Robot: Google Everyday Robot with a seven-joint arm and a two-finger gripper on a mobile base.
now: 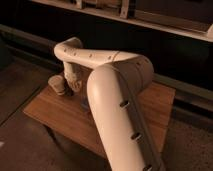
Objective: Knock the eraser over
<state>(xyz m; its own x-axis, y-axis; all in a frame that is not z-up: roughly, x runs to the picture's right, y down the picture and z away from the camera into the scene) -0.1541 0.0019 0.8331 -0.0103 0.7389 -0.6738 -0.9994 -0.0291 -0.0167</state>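
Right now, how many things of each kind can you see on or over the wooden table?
Pale cylinder: 1
Eraser: 1, mostly hidden behind the arm
Claw: 1, low over the table, beside the cylinder
Total: 3

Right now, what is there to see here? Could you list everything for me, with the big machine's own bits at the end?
table: one, brown wood, middle of the view
cylinder: one, pale beige, at the table's far left corner
eraser: one, only a grey-blue sliver showing, on the table, mostly hidden behind the arm
shelf: one, pale, running across the top of the view
arm: one, cream, bent over the table and filling the foreground
pincer: one, cream, at the arm's end, low over the table close beside the cylinder
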